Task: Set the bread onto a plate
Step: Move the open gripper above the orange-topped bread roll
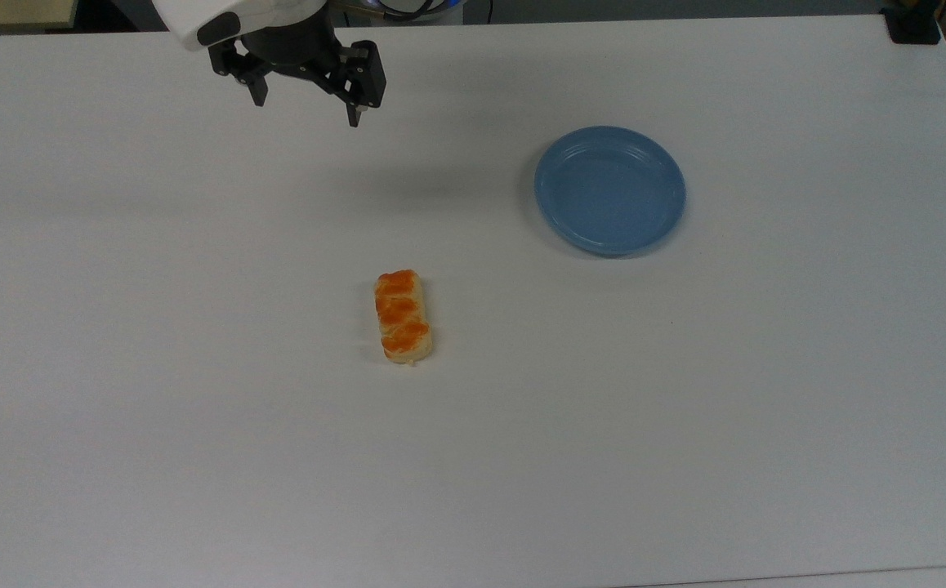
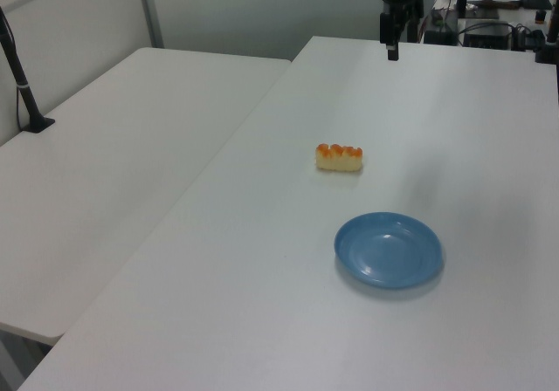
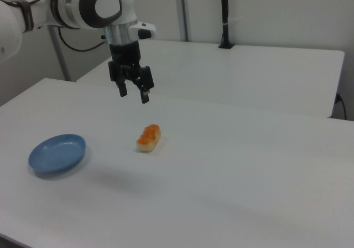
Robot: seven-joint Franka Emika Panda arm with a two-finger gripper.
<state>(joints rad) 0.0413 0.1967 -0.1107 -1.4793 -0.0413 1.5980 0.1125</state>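
Hovering high over the white desk [image 1: 195, 457], my tool [image 1: 306, 104] hangs wide open, holding nothing; the small orange-topped bread [image 1: 403, 317] lies well below it, the round blue plate [image 1: 609, 189] well apart from both, unobstructed.

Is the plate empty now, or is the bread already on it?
Empty. The plate shows only its bare blue centre, and the bread lies apart from it on the table.

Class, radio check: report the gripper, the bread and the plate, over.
Gripper open, empty, high above table. Bread flat on table, untouched. Plate empty, apart from bread. Nothing between them.
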